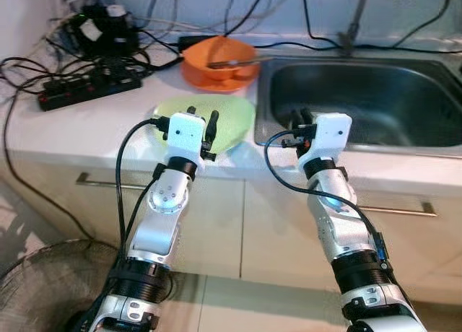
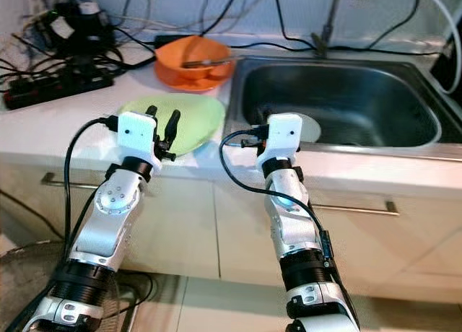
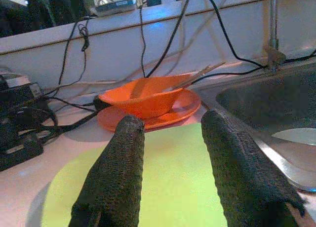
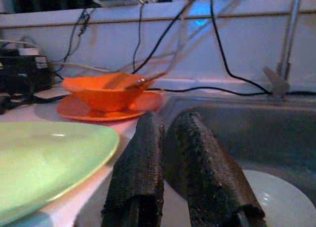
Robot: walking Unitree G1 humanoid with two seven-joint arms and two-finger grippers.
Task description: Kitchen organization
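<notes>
Left tool [image 3: 170, 153] spread over green plate [image 1: 231, 119]; right tool [image 4: 168, 163] nearly closed (white dish [image 4: 276, 197] perhaps, cropped).

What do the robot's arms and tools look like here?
Both arms are silver metal with black bands near the elbow. Each wrist carries a white boxy housing with a looping black cable. The left tool and right tool each have two long black fingers, textured like coarse grip.
</notes>
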